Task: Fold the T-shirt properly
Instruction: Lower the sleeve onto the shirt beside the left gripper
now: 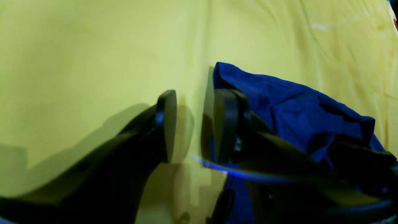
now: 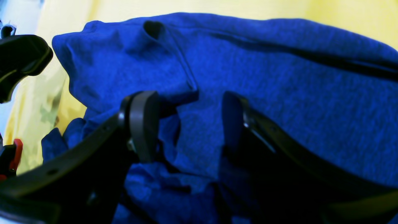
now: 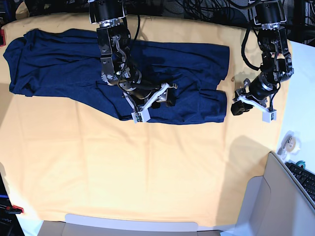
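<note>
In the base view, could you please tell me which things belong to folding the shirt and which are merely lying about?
Belongs to the job:
T-shirt, dark navy, spread out
right gripper, open over the shirt
left gripper, open beside the shirt's edge

Lying about:
yellow-orange cloth under the shirt
keyboard
tape roll

A big yellow-orange cloth covers the table from edge to edge, lightly creased. Spread across its far half lies the T-shirt, dark navy, stretched wide from the left edge towards the right, rumpled and bunched at its near-right end. The cloth's near half shows only bare fabric.
</note>
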